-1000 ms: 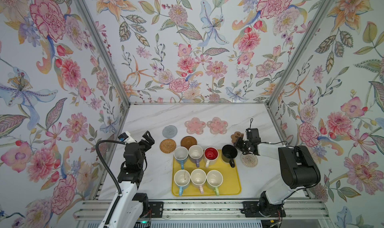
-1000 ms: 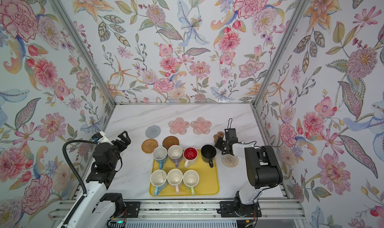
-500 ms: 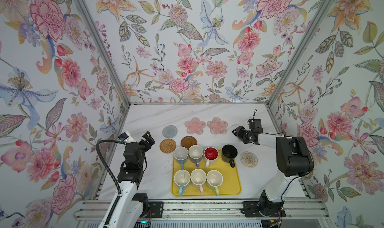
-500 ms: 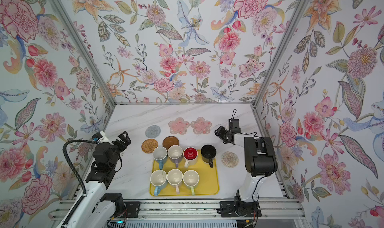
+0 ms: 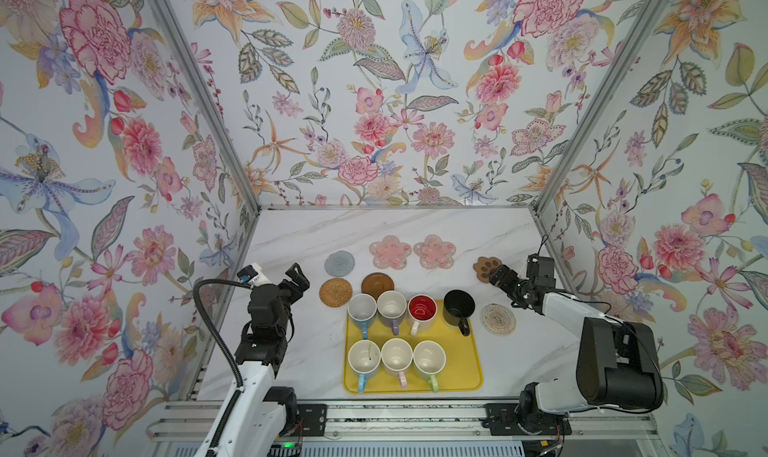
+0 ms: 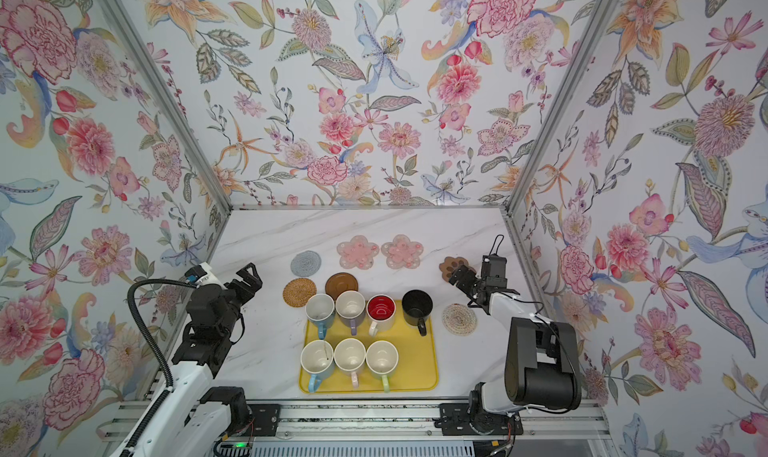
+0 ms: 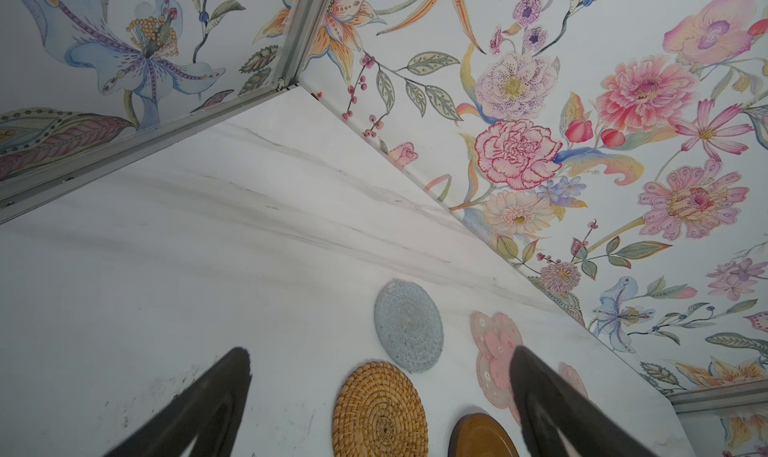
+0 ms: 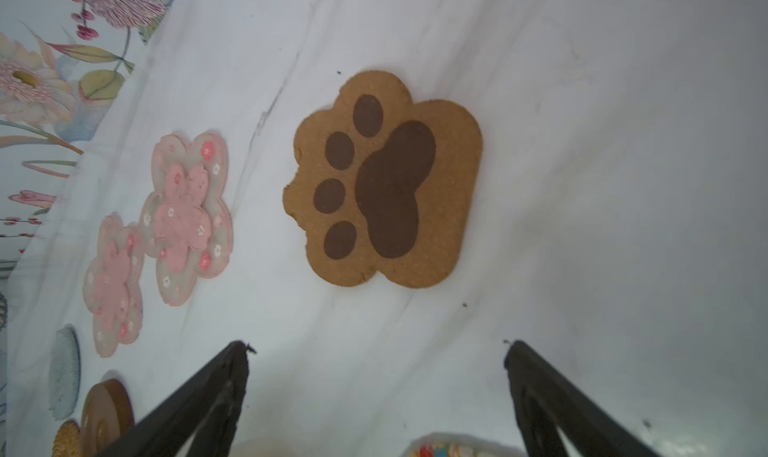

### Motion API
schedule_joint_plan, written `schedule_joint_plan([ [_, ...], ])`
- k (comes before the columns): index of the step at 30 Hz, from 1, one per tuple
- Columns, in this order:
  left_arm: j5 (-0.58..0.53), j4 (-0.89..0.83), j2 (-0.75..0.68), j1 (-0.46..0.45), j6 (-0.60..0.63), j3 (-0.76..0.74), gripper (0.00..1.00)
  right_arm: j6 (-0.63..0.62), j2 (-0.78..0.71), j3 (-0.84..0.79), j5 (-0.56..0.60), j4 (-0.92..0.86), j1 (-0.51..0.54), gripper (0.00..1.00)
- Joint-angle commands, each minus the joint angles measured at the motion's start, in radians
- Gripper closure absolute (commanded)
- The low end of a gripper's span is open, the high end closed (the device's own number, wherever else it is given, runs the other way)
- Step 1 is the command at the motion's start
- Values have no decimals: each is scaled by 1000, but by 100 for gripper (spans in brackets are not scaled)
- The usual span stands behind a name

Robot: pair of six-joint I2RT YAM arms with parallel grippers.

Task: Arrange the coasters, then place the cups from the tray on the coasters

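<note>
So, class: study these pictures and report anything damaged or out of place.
The brown paw-shaped cork coaster has small nicks along its toe-side edge in the right wrist view; otherwise it lies flat. Nothing looks spilled.

Both top views are bright and evenly lit by soft, diffuse light. The white marbled surface (image 5: pixel 291 243) shows no glare, and the mugs (image 5: pixel 392 307) cast only faint, short shadows on the yellow tray (image 5: pixel 461 363). Wide-angle stretch splays the wall posts (image 5: pixel 200 93) toward the picture corners.

The wrist views are greyer and dimmer. In the right wrist view the paw coaster (image 8: pixel 384 180) is fairly sharp, with a thin soft shadow at its rim. The jaws of the right gripper (image 8: pixel 377 344) are dark and out of focus, and those of the left gripper (image 7: pixel 380 351) blur likewise.
</note>
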Motion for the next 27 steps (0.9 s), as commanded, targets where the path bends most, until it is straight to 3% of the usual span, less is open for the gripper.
schedule_joint_plan([
  [1, -16, 16, -2, 5, 1, 30, 1, -11, 5, 5, -9, -6, -8, 1],
  [27, -30, -12, -33, 6, 4, 26, 1, 34, 225, 110, -42, 100, 2, 1],
])
